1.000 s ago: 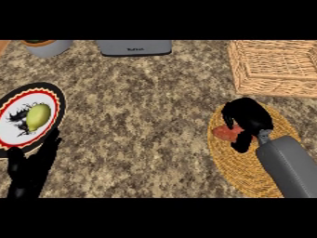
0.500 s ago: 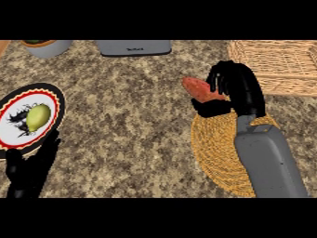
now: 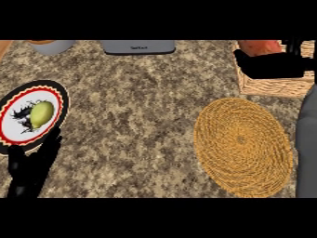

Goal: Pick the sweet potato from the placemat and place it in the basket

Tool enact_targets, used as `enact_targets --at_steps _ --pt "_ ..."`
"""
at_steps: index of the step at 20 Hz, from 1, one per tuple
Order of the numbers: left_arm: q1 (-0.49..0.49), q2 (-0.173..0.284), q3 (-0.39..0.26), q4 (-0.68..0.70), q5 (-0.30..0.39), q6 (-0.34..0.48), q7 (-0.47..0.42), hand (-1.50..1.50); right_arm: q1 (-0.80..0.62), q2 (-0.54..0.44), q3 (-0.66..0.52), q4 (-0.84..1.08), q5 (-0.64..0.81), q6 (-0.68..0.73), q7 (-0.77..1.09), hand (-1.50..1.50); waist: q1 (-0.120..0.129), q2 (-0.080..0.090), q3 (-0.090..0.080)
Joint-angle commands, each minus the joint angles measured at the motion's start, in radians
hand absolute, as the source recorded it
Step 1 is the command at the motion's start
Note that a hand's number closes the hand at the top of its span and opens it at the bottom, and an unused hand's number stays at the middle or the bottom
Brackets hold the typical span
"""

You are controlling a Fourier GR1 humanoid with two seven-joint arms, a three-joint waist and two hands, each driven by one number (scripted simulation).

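The reddish-orange sweet potato (image 3: 260, 47) shows at the top right, held over the wicker basket (image 3: 274, 85). My right hand (image 3: 274, 65) is shut on it, fingers curled round its lower side, with the grey forearm running down the right edge. The round woven placemat (image 3: 241, 145) lies bare at lower right. My left hand (image 3: 30, 169) rests open at lower left, fingers up, just below the plate.
A patterned plate (image 3: 9, 132) with a green-yellow fruit (image 3: 41, 114) sits at the left. A grey appliance (image 3: 137, 46) and a grey bowl (image 3: 51, 46) stand along the back edge. A wooden surface borders the counter at top left.
My right hand has lifted the sweet potato off the placemat and carried it up and right to above the basket. The left hand has not moved.
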State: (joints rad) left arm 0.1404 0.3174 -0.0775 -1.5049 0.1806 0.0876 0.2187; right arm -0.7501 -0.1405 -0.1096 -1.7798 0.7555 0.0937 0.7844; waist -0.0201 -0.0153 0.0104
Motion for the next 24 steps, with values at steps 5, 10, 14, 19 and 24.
enact_targets --at_steps 5,10,14,19,24 --pt "-0.017 -0.028 -0.017 0.105 -0.019 -0.005 0.044 0.00 -0.177 -0.173 -0.204 0.073 -0.108 0.104 0.092 1.50 0.016 0.017 -0.011" --pt "0.003 -0.010 0.002 0.089 -0.005 -0.036 0.036 0.00 -0.199 -0.272 -0.246 0.264 -0.105 0.101 -0.002 1.50 0.030 0.020 -0.011" --pt "-0.044 -0.029 -0.010 0.081 -0.028 -0.012 0.075 0.00 -0.238 -0.320 -0.244 0.399 -0.074 0.048 -0.095 1.50 0.035 0.022 -0.011" --pt "0.000 -0.054 -0.047 0.032 -0.054 -0.003 0.075 0.00 -0.193 -0.344 -0.282 0.577 -0.088 -0.027 -0.266 1.50 0.045 0.024 -0.009" --pt "0.031 -0.052 -0.019 0.082 -0.048 -0.023 0.017 0.00 -0.212 -0.349 -0.319 0.689 -0.125 -0.068 -0.328 1.50 0.040 0.022 -0.010"
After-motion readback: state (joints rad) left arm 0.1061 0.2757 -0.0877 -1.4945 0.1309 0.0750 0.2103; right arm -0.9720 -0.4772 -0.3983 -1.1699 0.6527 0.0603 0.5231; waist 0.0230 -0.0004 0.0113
